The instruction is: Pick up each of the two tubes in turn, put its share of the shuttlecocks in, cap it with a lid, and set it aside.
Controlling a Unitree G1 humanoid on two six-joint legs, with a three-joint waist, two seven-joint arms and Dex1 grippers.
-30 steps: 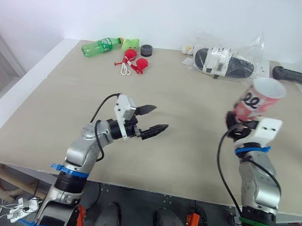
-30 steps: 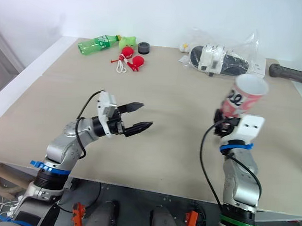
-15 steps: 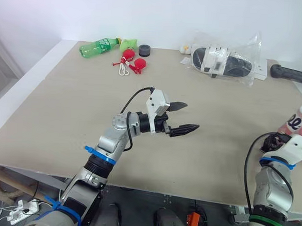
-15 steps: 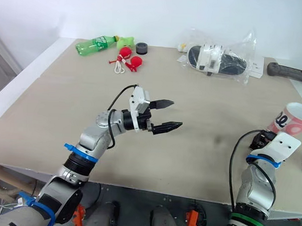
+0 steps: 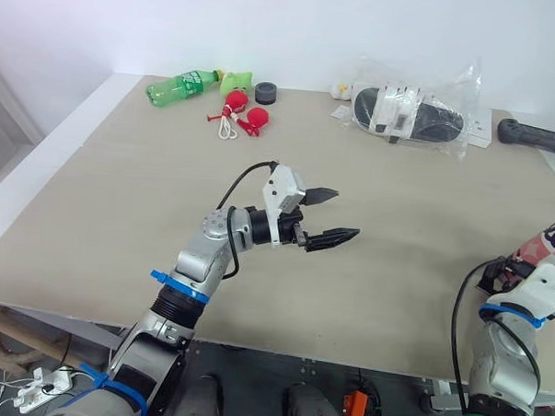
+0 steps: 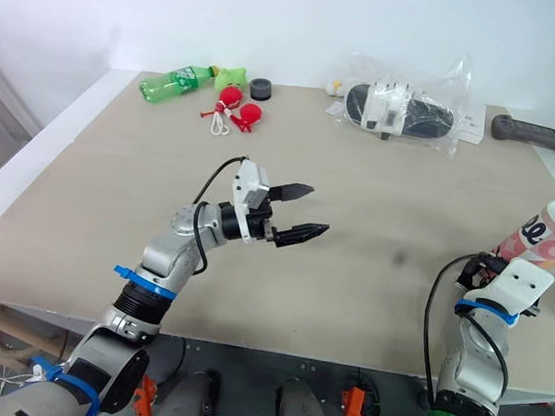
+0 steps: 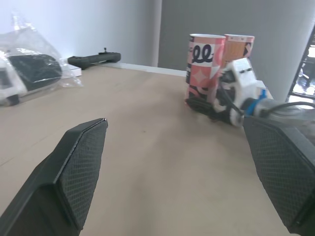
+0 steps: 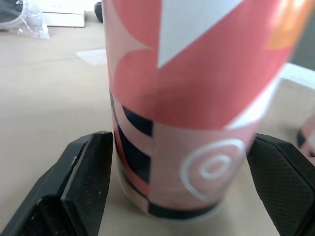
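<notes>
Right gripper (image 8: 182,142) sits at the table's right edge near its front corner. Its two black fingers (image 8: 83,172) are spread wide and pressed against either side of the lower wall of the pink patterned cardboard tube (image 8: 187,73), which stands upright with its base on the beige table (image 5: 122,183). Just beside that tube, seen from the left wrist, a second tube in orange and pink (image 7: 239,45) also stands upright, while the left gripper (image 5: 340,214) hangs over the middle of the table with its jaws parted wide, holding and touching nothing.
</notes>
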